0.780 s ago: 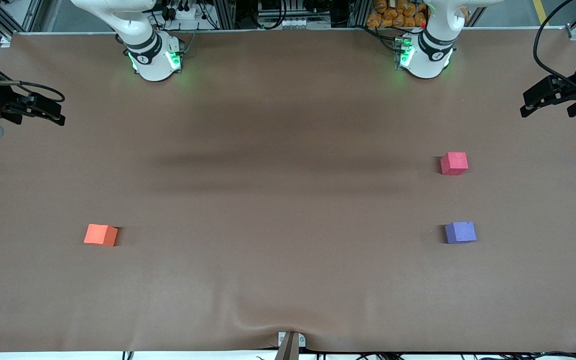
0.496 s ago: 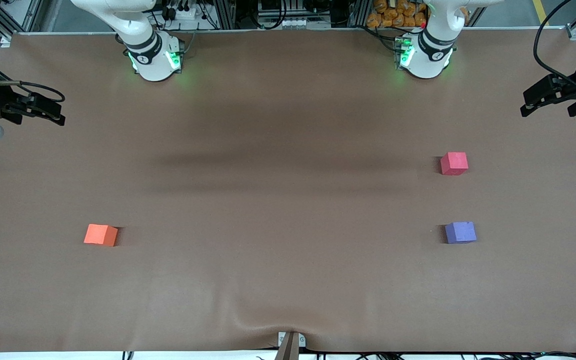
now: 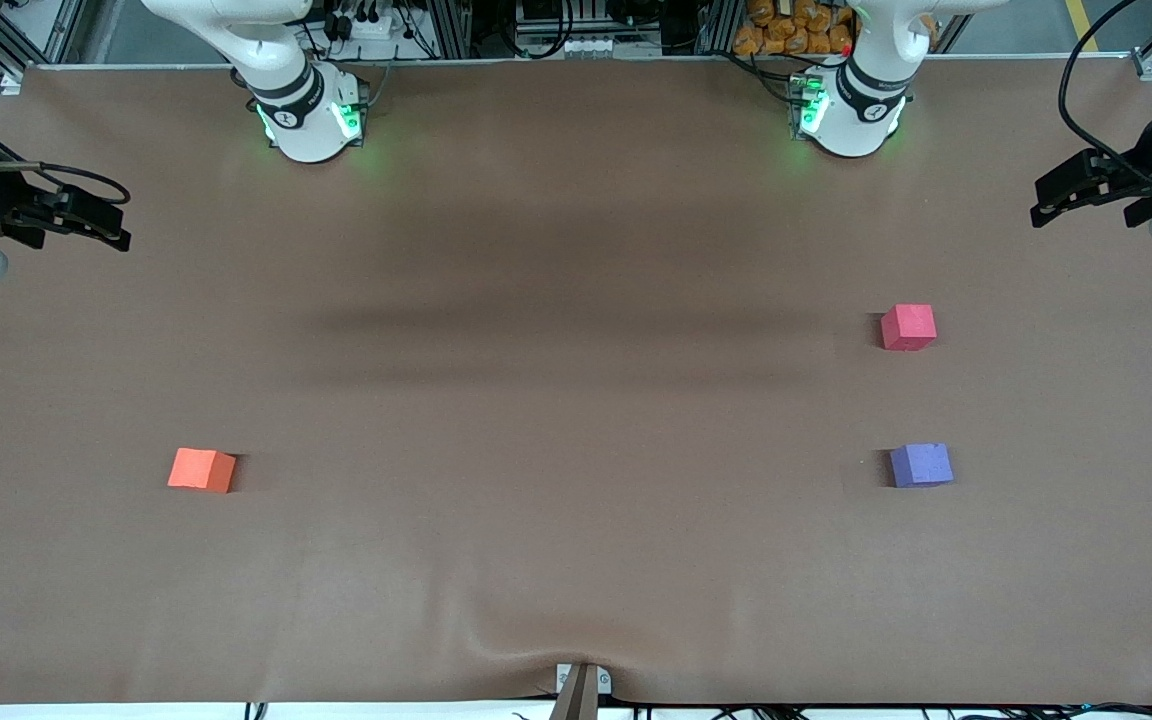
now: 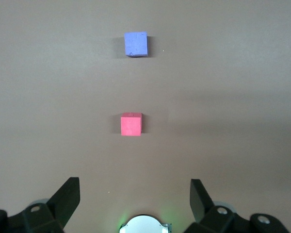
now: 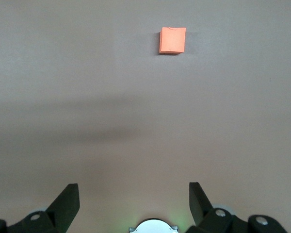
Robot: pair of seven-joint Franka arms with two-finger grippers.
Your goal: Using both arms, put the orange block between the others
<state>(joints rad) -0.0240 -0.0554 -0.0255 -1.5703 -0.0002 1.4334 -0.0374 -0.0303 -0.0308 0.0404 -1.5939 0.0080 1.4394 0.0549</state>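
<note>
orange block (image 3: 201, 469) alone, brown table (image 3: 576, 560)

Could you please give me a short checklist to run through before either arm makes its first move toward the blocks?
1. Orange block free to pick, alone toward the right arm's end of the table: ok.
2. Right end effector open and empty, up over the table's edge at its own end: ok.
3. Left end effector open and empty, up over its own end of the table: ok.
4. Gap between the red block and the purple block free of objects: ok.
5. Gap wide enough for the orange block: looks ok.
6. Brown table cover flat: not ok, rippled at the edge nearest the front camera, away from the blocks.
</note>
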